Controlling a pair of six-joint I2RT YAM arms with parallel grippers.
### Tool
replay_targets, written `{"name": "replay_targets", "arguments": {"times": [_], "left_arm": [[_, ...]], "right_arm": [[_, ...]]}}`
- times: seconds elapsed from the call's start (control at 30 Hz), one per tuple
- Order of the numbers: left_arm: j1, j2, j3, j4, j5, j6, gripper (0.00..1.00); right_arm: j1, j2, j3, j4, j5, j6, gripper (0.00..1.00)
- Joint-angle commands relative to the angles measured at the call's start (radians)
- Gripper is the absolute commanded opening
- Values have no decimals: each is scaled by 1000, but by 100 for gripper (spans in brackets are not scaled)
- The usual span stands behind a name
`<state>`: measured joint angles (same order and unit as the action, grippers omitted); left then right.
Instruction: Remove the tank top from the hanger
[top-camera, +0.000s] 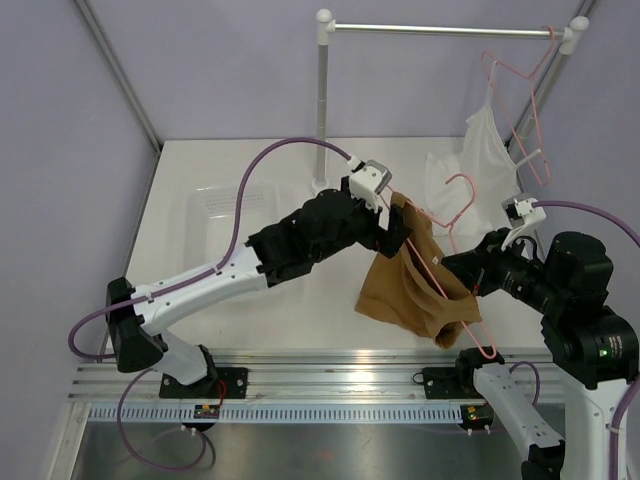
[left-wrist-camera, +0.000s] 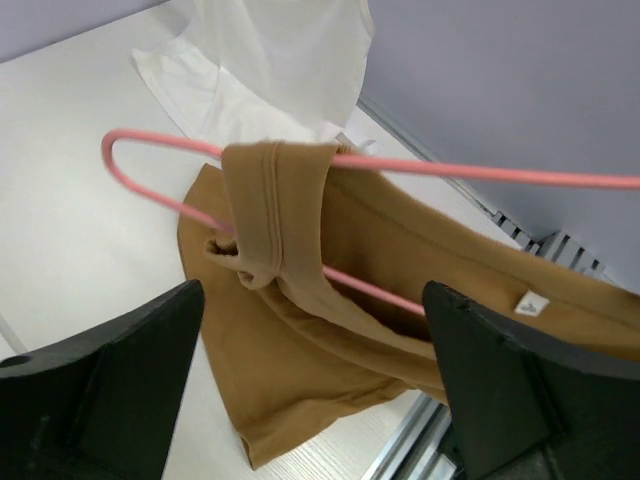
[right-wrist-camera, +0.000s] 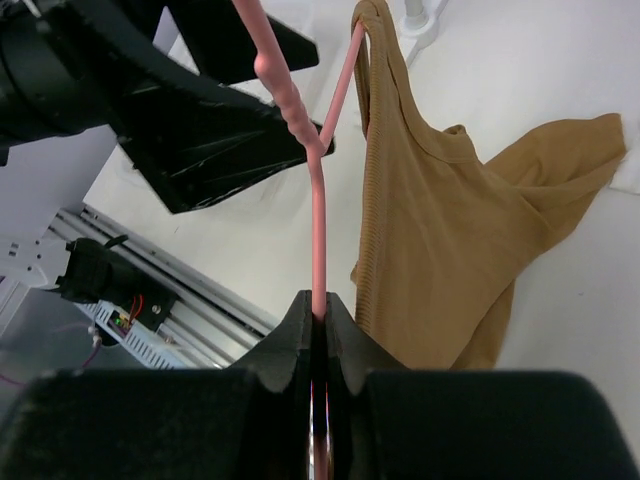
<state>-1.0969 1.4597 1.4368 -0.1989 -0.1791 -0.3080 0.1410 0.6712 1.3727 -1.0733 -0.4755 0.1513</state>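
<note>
The right end effector (right-wrist-camera: 318, 316) is clamped tight on the pink hanger (right-wrist-camera: 318, 220). The left end effector (left-wrist-camera: 310, 300) is wide apart, the brown tank top (left-wrist-camera: 300, 390) just in front.

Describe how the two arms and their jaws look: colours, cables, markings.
The left arm has white lower links and black, blocky upper joints; the right arm looks mostly black. A purple cable loops along each. White camera housings sit at the wrists. Jaws are matte black wedges.
</note>
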Motion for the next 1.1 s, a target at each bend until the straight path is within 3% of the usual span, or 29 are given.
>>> {"name": "replay_targets", "arguments": {"times": [0.0,0.07,0.1,0.17,0.2,0.27,0.3,0.33,0.5,0.63,0.67,0.83,1.07], "left_arm": [[0,37,76,89,-25,56,86],[0,48,89,75,-63,67,73],[0,56,93,72,-74,72,58],[0,57,91,67,-100,75,42],[0,57,89,65,-106,76,24],[-1,59,83,65,-132,79,17],[0,57,80,65,-147,81,2],[2,60,80,58,-195,79,0],[32,54,67,50,-221,60,0],[37,41,45,87,-56,82,0],[34,31,33,102,-33,83,19],[31,-5,-58,188,24,58,50],[31,4,-62,187,35,47,56]], "right_arm": [[-1,-5,-9,76,-103,24,0],[0,-5,-9,76,-103,21,0],[2,-7,-11,76,-100,21,0],[5,-4,-15,78,-88,21,0],[6,-5,-17,79,-83,21,0],[11,-2,-17,75,-77,17,0],[14,-4,-14,75,-80,16,0],[19,-4,-12,72,-81,14,0],[54,-5,-11,58,-52,7,0],[63,-5,-20,62,-34,4,0],[63,-4,-18,62,-32,4,0],[65,8,-3,64,-11,4,0],[65,13,2,76,-14,10,0]]}}
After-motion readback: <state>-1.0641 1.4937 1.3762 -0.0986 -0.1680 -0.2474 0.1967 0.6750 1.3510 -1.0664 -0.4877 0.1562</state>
